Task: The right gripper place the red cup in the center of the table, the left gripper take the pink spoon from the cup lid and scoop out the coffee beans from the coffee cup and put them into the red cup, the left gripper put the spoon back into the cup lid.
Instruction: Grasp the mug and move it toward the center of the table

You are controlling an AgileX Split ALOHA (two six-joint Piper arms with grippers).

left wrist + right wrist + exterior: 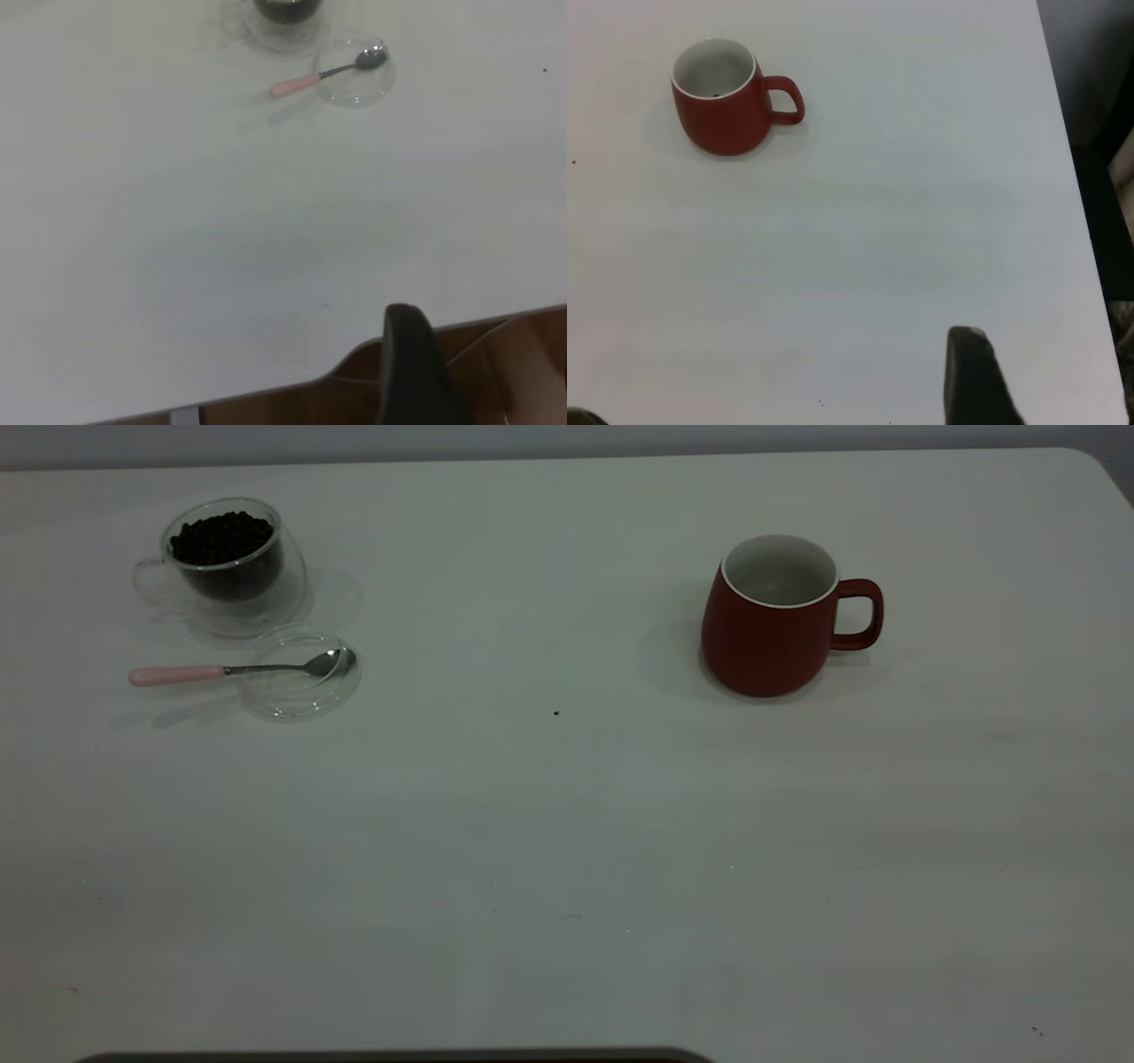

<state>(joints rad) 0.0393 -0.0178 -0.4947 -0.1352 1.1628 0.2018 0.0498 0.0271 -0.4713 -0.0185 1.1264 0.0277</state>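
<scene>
The red cup (769, 618) stands upright and empty on the right side of the white table (567, 824), handle to the right; it also shows in the right wrist view (719, 99). The clear glass coffee cup (232, 567), full of dark coffee beans (221, 536), stands at the far left. Just in front of it lies the clear cup lid (301, 677) with the pink spoon (239, 670) across it, bowl on the lid and pink handle pointing left. The left wrist view shows spoon (323, 73) and lid (359, 75) far off. My left gripper (412, 372) and right gripper (970, 381) show only as dark shapes near the table's edge, far from everything.
A tiny dark speck (556, 712) lies near the table's middle. The table's front edge (425, 332) and right edge (1076, 177) show in the wrist views. A dark strip (399, 1056) runs along the bottom of the exterior view.
</scene>
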